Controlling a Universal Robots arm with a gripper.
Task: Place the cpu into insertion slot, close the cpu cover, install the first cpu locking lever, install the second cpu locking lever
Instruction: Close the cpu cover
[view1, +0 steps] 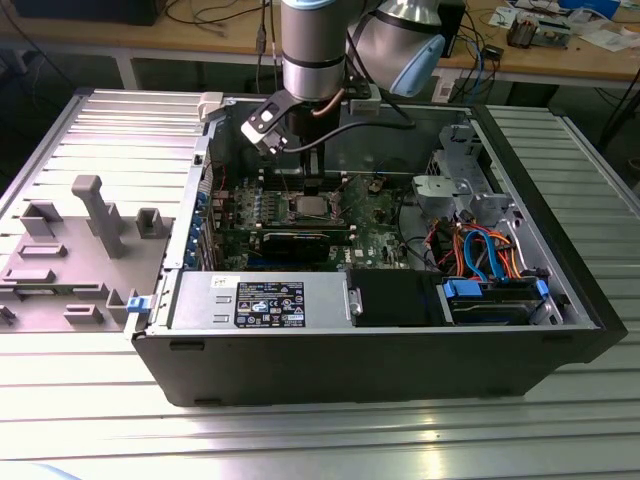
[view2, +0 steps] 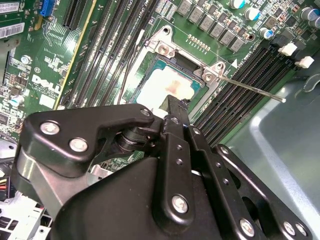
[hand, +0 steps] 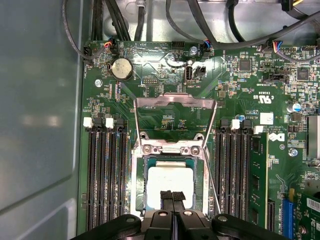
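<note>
Dull silver metal cpu (hand: 167, 178)

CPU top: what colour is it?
The CPU top is pale silver-white, nearly plain. It shows best in the first wrist view.

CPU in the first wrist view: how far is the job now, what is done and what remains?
Done: the cpu lies in the insertion slot, silver top up. In hand: the gripper, shut with nothing between its fingers, is at the cpu's edge. Left: the cpu cover stands raised, and a locking lever sticks out free beside the slot, so cover and levers are not yet done.
</note>
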